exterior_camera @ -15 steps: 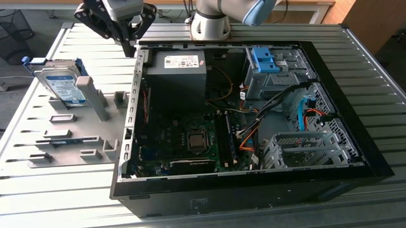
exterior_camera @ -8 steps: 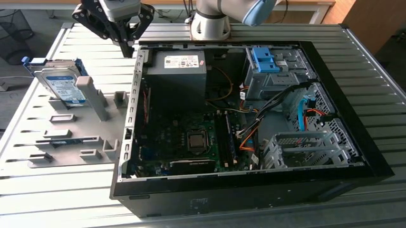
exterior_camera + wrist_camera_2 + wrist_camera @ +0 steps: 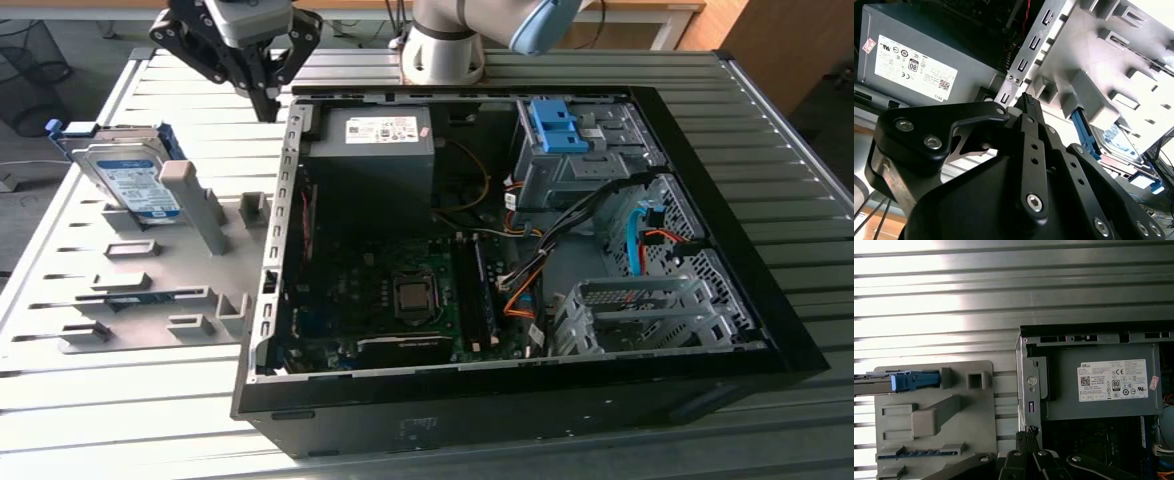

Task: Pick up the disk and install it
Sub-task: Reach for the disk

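Note:
The disk [image 3: 127,183], silver with a white-and-blue label and a blue frame, stands tilted on edge in the grey holder plate [image 3: 147,295] at the exterior view's left. In the first wrist view the disk [image 3: 911,380] shows edge-on; in the second wrist view the disk [image 3: 1115,141] lies behind a grey block. My gripper [image 3: 267,104] hangs above the case's back left corner, to the right of the disk and apart from it. Its black fingers [image 3: 1026,100] are shut with nothing between them, and the gripper [image 3: 1026,432] tip points at the case's edge.
An open black computer case [image 3: 747,300] takes up the middle and right of the slatted table. Inside are a dark grey box [image 3: 380,165] with a white sticker, a motherboard [image 3: 400,295], cables and a drive cage with a blue clip [image 3: 554,125]. The arm's base [image 3: 447,45] stands behind.

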### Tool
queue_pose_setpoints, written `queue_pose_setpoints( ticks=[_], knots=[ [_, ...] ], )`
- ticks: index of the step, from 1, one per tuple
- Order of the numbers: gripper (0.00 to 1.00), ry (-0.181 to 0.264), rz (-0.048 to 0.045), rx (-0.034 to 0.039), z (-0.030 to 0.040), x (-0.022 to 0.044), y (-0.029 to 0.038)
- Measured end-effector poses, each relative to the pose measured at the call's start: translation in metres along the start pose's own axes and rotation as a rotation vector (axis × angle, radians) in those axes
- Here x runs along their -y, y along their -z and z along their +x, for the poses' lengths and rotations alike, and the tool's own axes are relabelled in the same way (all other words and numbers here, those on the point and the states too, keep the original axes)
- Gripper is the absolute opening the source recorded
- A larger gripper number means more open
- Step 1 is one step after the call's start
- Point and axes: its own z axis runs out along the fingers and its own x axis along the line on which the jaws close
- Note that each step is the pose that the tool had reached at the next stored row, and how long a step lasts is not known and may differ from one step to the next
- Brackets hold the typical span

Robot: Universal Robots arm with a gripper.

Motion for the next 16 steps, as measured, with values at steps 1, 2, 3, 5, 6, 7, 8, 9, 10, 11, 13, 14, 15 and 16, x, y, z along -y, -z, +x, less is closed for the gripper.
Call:
queue_pose_setpoints(
  ticks=[1,2,3,5,6,7,8,9,10,11,13,14,15,16],
  knots=[
    [0.11,0.000,0.0000,0.0000,0.0003,0.0000,-0.0001],
    [0.11,0.000,0.0000,0.0000,0.0007,0.0001,-0.0001],
    [0.11,0.000,0.0000,-0.0001,0.0009,0.0001,-0.0001],
    [0.11,0.000,0.0001,-0.0002,0.0010,0.0001,-0.0002],
    [0.11,0.000,0.0000,-0.0001,0.0012,0.0001,-0.0003],
    [0.11,0.000,0.0000,-0.0002,0.0015,0.0002,-0.0004],
    [0.11,0.000,0.0000,-0.0003,0.0018,0.0002,-0.0005],
    [0.11,0.000,0.0000,-0.0004,0.0019,0.0002,-0.0005],
    [0.11,0.000,0.0000,-0.0005,0.0022,0.0002,-0.0006],
    [0.11,0.000,0.0001,-0.0006,0.0024,0.0002,-0.0006],
    [0.11,0.000,0.0001,-0.0007,0.0028,0.0003,-0.0008],
    [0.11,0.000,0.0001,-0.0008,0.0030,0.0003,-0.0009],
    [0.11,0.000,0.0001,-0.0008,0.0036,0.0003,-0.0010],
    [0.11,0.000,0.0000,-0.0008,0.0041,0.0004,-0.0011]
  ],
)
